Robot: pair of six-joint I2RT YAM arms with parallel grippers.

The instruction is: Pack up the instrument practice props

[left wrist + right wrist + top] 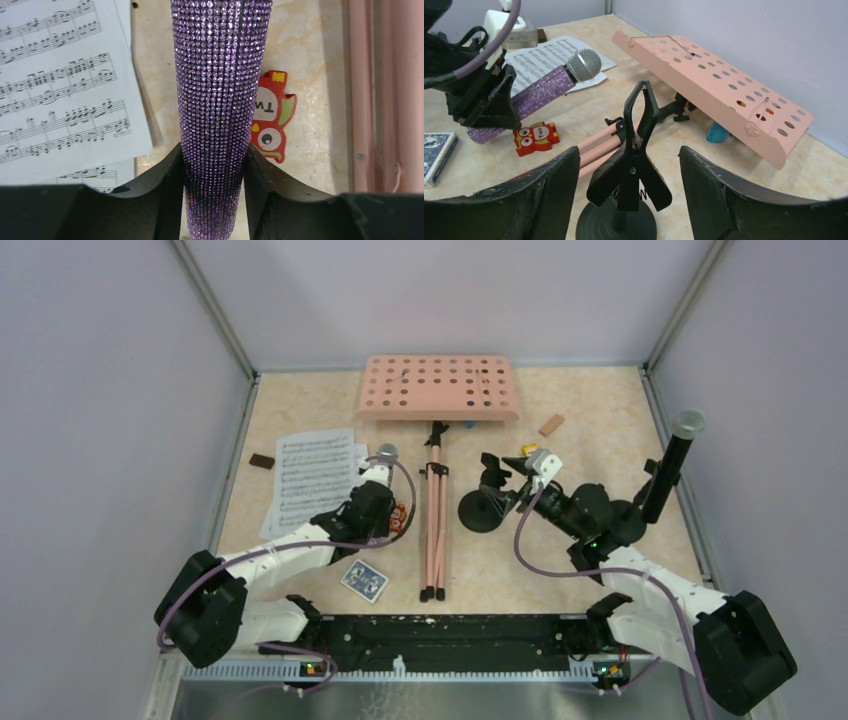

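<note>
So, L gripper (214, 167) clamped on purple-glitter mic (220, 75) at its narrow end, beside sheet music (60, 85). R gripper (629, 170) jaws apart, black mic holder (639, 115) upright between them, gaps both sides.

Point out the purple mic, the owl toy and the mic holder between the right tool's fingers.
Purple mic (220, 90), left wrist view, on its glitter barrel.
Owl toy (535, 138), right wrist view, on its face.
Mic holder (599, 227), right wrist view, on its round base.

Left end effector (212, 155) clamped (arm outstretched), right end effector (628, 155) spread open
</note>
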